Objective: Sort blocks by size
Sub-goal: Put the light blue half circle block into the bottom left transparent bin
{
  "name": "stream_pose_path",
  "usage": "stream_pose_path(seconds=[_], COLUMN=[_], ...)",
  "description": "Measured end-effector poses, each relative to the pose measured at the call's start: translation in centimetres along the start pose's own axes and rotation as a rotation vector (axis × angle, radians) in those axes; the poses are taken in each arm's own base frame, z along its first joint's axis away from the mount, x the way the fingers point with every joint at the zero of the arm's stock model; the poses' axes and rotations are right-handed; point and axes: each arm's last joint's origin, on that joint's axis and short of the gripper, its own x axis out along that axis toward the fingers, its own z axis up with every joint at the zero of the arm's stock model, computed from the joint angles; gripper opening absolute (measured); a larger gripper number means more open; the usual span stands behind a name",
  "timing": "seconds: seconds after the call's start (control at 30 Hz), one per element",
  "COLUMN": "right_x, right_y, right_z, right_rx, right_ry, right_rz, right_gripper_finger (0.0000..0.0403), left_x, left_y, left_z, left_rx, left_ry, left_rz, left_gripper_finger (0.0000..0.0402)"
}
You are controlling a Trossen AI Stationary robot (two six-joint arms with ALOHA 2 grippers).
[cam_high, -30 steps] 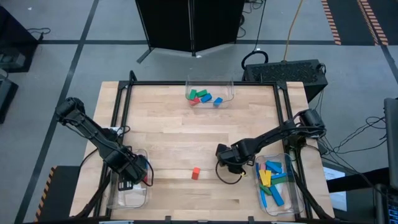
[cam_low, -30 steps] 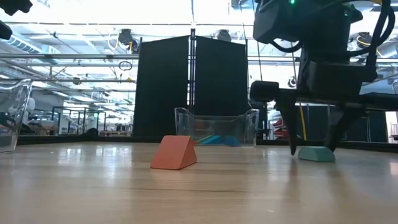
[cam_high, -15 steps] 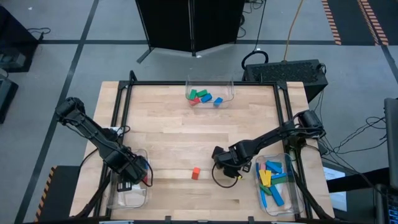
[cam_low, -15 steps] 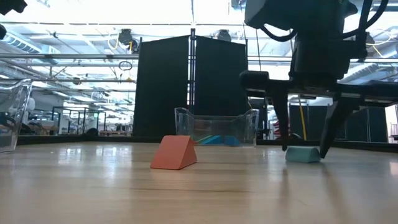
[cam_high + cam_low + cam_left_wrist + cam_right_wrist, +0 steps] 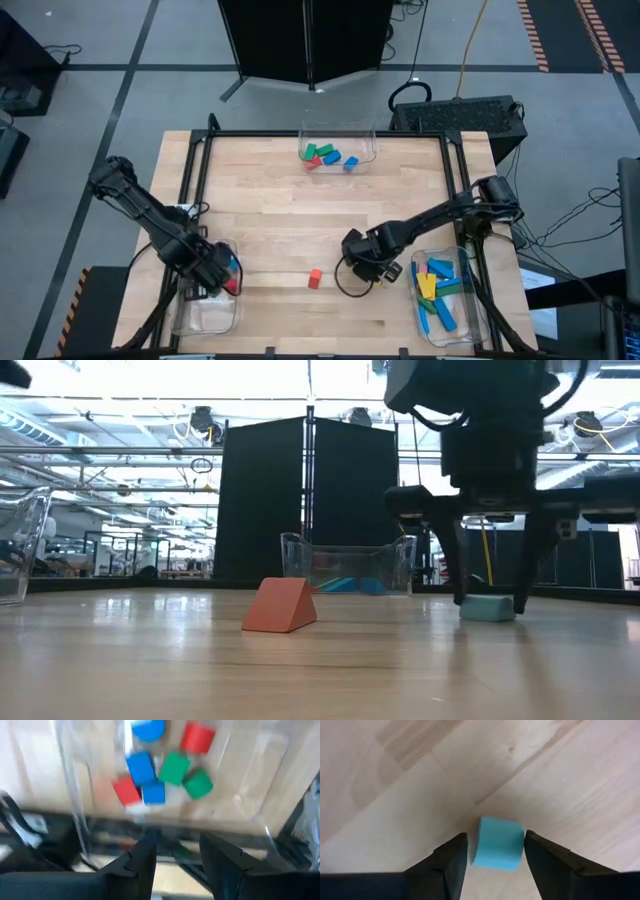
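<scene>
Three clear bins [image 5: 337,150] ring the table in the high view: one at twelve o'clock with about five blocks, one at four o'clock [image 5: 478,322] with a pile of long bars [image 5: 437,286], one at eight o'clock [image 5: 208,318] under the left gripper [image 5: 217,285]. Two blocks lie loose on the wood: a red wedge [image 5: 314,278] near six o'clock and a cyan block [image 5: 497,844] toward four o'clock.

The right gripper [image 5: 495,851] straddles the cyan block, fingers apart, one on each side, not yet clamped; whether they touch it is unclear. The block lies flat, its long axis spanning the gap between the fingers.

The left gripper's fingers stand apart, holding nothing visible, over seven small blocks [image 5: 141,767].
</scene>
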Motion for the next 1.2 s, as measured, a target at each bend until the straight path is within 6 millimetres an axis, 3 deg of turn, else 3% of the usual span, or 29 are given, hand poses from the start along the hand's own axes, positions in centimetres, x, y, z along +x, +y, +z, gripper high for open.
stream_pose_path(seconds=[0.3, 0.63, 1.0, 1.2], right_x=[0.0, 0.5, 0.6, 0.6], right_y=[-0.3, -0.2, -0.3, -0.3], right_z=[-0.2, -0.3, -0.4, -0.4], right_rx=[0.069, 0.063, 0.065, 0.134], right_ry=[-0.032, -0.007, 0.001, 0.003], right_rz=[0.052, 0.064, 0.058, 0.058], right_gripper_finger=[0.0158, 0.0151, 0.0168, 0.0169], left_x=[-2.7, -3.2, -4.7, -3.5], left_y=[-0.2, -0.7, -2.2, -2.1], left_z=[0.7, 1.8, 4.0, 5.2], left_rx=[0.161, 0.313, 0.415, 0.503], left_ry=[-0.302, -0.532, -0.923, -0.949], left_rz=[0.125, 0.257, 0.43, 0.488], left_gripper_finger=[0.015, 0.015, 0.015, 0.015])
